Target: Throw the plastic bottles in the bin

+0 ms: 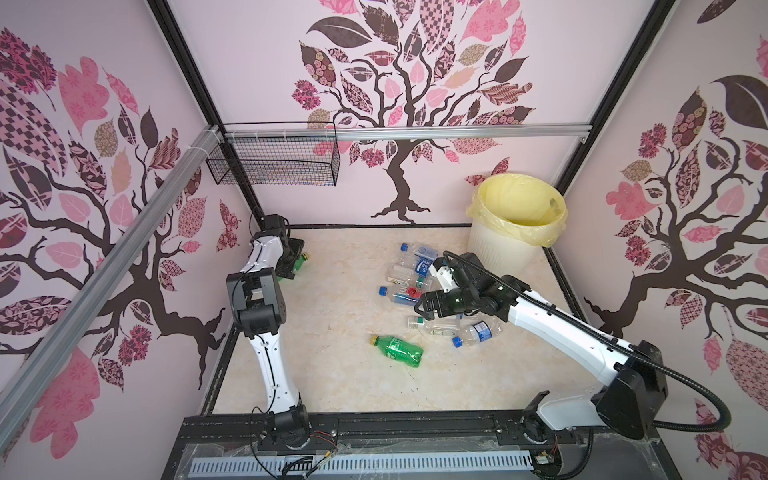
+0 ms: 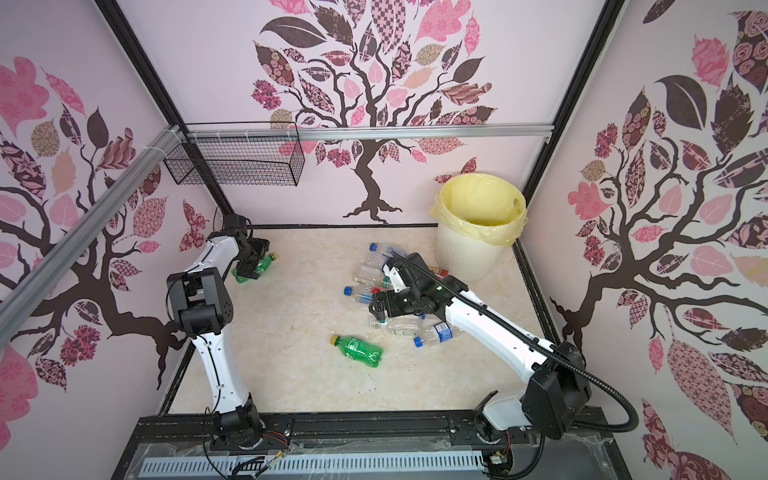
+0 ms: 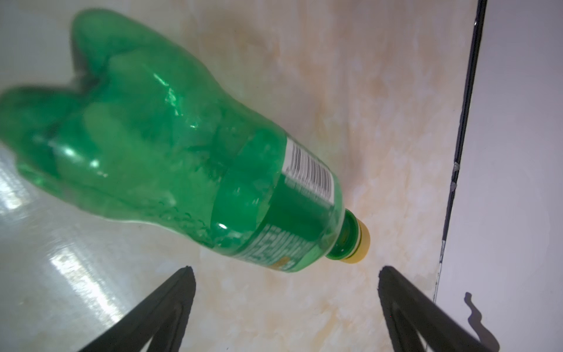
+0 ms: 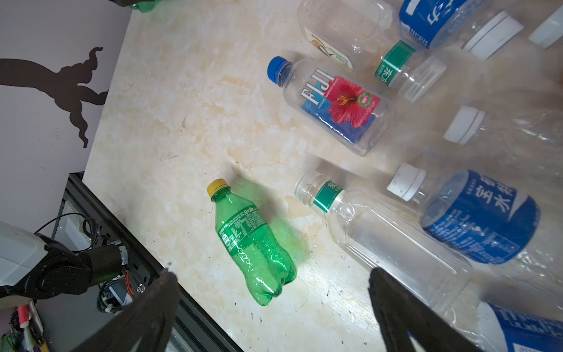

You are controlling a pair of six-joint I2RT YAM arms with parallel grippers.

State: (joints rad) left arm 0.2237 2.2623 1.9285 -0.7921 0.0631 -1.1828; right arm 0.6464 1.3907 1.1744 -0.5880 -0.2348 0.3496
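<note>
**L jaws on far-left green bottle, bin way across the table**

L gripper (image 3: 285,282) is spread wide w/ nothing btwn the fingers. The far-left green bottle (image 3: 170,143) lies on its side just ahead of the tips. Its long axis runs slantwise across the jaw gap, yellow cap end nearest the fingers and pointing at the wall (image 3: 518,152). In both top views the gripper sits right over it, hiding most of the body. My read: L arm is the one for this bottle, but it prob needs to come fwd and square up so the fingers straddle the body, not the neck.

Mid table, a loose green bottle (image 1: 397,351) lies alone, well apart from the L gripper and nearer the R gripper (image 1: 420,306). That one is also wide and empty, hovering at the near edge of the pile of clear bottles (image 1: 415,270).

The bin (image 1: 498,257) stands in the far right corner just beyond the pile, so it's a long carry for the L arm.

The table (image 1: 332,299) is pale, glossy marble-look, so round bottles may roll. It's a closed booth w/ tree print all round and a wire basket (image 1: 274,160) on the rail back left
</note>
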